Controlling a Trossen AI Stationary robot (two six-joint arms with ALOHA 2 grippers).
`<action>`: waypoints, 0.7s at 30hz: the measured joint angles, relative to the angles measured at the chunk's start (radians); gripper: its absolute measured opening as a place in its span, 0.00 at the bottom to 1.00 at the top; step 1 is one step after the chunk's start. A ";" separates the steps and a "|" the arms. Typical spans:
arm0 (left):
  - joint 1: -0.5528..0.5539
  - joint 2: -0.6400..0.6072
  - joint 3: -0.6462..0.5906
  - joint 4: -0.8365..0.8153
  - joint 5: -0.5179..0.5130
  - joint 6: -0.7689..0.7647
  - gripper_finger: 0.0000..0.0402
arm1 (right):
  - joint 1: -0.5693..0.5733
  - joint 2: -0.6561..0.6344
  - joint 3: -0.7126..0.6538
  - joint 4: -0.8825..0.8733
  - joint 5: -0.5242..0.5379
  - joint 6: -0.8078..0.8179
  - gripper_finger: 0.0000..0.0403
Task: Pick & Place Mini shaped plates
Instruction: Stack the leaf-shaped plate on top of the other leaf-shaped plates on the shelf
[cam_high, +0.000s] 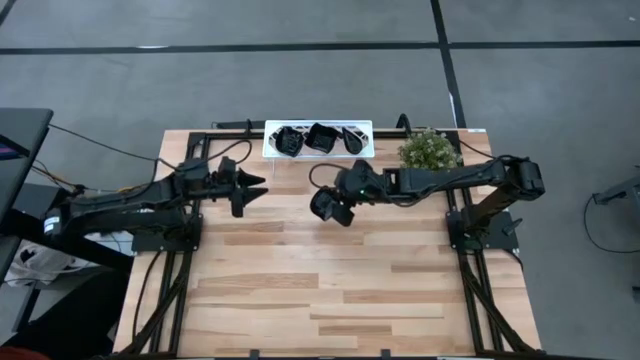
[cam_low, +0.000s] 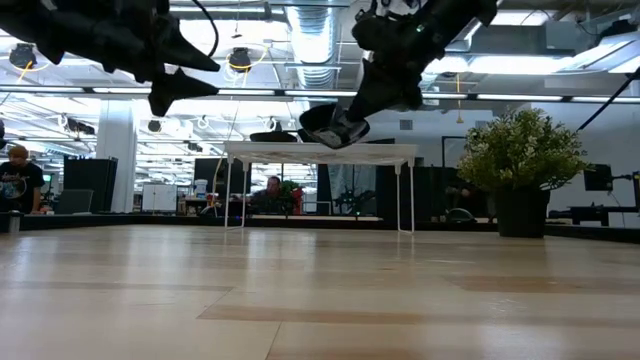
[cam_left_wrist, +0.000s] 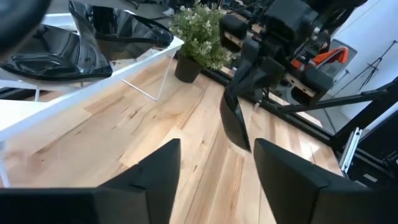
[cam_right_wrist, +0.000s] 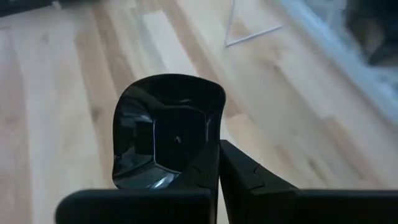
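From above we see the right claw out over the middle of the wooden table, pinched shut on the rim of one mini shaped plate, a glossy black wavy-edged square. Its own wrist view shows what the high view cannot: the plate faces the camera, its hollow catching reflections, the two fingers closed on its lower edge. The low view adds that the plate hangs well clear of the table. The left claw hovers near the white tray, fingers spread apart and holding nothing; in its wrist view the gap between them frames the right arm's plate edge-on. More black plates lie in the tray, and a small potted plant stands just beside it. We can read no writing or labels anywhere.
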 joint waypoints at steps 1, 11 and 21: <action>0.000 0.005 0.000 0.003 0.000 0.000 0.52 | 0.000 0.000 0.002 0.002 0.020 -0.004 0.00; -0.036 0.065 0.000 0.052 -0.053 0.009 0.55 | 0.006 0.000 0.008 0.093 0.109 -0.085 0.00; -0.103 0.106 0.000 0.143 -0.208 0.012 0.52 | 0.037 0.005 0.032 0.139 0.262 -0.197 0.00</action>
